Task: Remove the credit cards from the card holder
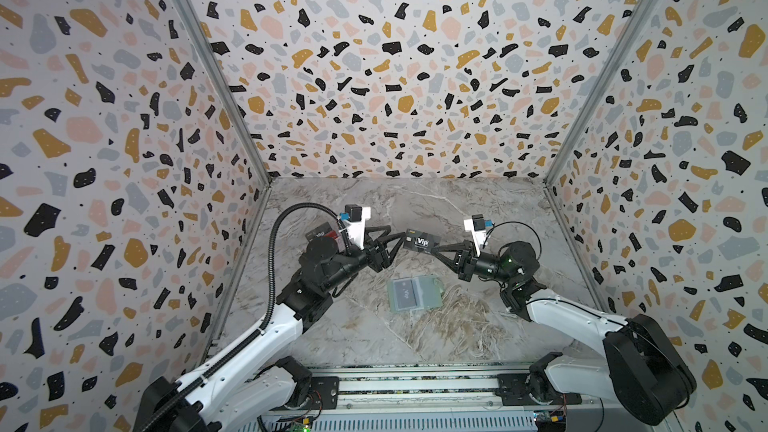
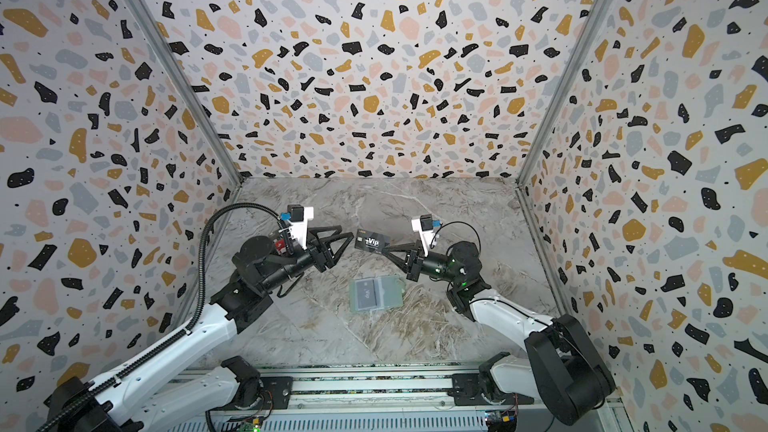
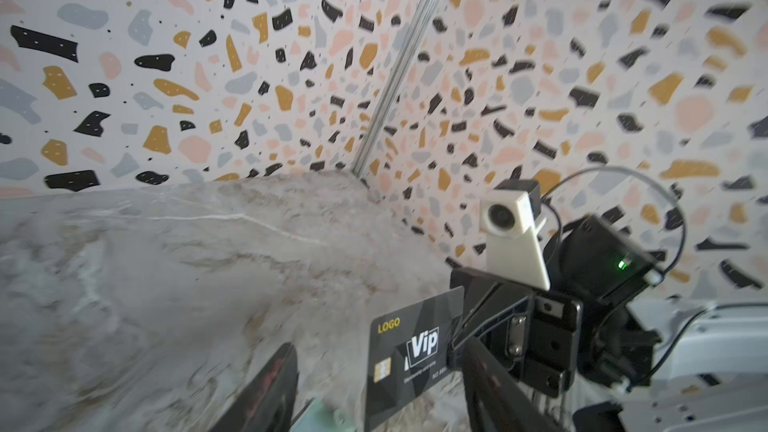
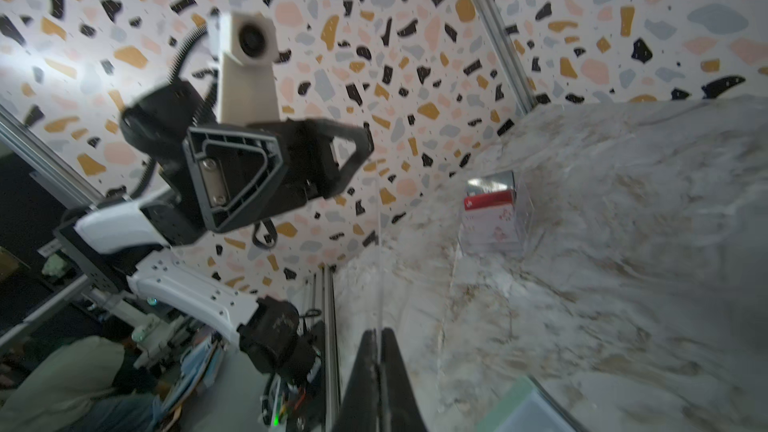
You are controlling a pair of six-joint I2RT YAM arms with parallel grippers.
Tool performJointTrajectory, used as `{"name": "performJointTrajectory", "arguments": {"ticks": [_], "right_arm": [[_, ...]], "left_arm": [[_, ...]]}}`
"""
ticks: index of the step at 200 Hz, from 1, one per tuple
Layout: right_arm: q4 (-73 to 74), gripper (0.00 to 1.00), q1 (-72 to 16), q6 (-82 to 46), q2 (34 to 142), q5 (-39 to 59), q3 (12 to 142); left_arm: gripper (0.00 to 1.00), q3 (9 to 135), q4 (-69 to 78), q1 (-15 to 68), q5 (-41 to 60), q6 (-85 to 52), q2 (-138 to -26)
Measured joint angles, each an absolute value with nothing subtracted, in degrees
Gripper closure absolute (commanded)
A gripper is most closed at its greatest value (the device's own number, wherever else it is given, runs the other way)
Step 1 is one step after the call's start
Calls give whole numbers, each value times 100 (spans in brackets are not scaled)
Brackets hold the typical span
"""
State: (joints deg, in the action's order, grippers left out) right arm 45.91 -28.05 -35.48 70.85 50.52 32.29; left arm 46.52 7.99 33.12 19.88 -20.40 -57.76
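My right claw (image 1: 433, 248) grips the dark grey card (image 1: 419, 240) midair, left claw (image 1: 397, 232) open at its other end: handover, I reckon.

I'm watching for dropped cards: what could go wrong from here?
The right gripper pinches the dark card by one end only, in mid-air, so it may swivel or slip. The open left gripper stands close to the card's other end and could knock it. A second card sits in the unheld card holder; pulling may drag the holder.
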Motion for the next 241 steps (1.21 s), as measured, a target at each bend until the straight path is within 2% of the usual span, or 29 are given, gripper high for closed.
{"name": "performJointTrajectory", "arguments": {"ticks": [42,84,146,241], "right_arm": [[1625,100,-2808,-1466,7081,5463,4440],[58,100,-2838,-331,7081,5638,4737],[-585,100,-3096,235,7153,5808,4950],[-484,100,-3406,285,7437,5920,5009]], "left_arm": [[34,5745,-1391,3310,2362,-569,-6257],[37,6261,-2580,3310,2853,270,-6510],[42,6641,-3599,3312,3540,1109,-6840],[58,6641,-3942,3352,4056,1446,-7035]]}}
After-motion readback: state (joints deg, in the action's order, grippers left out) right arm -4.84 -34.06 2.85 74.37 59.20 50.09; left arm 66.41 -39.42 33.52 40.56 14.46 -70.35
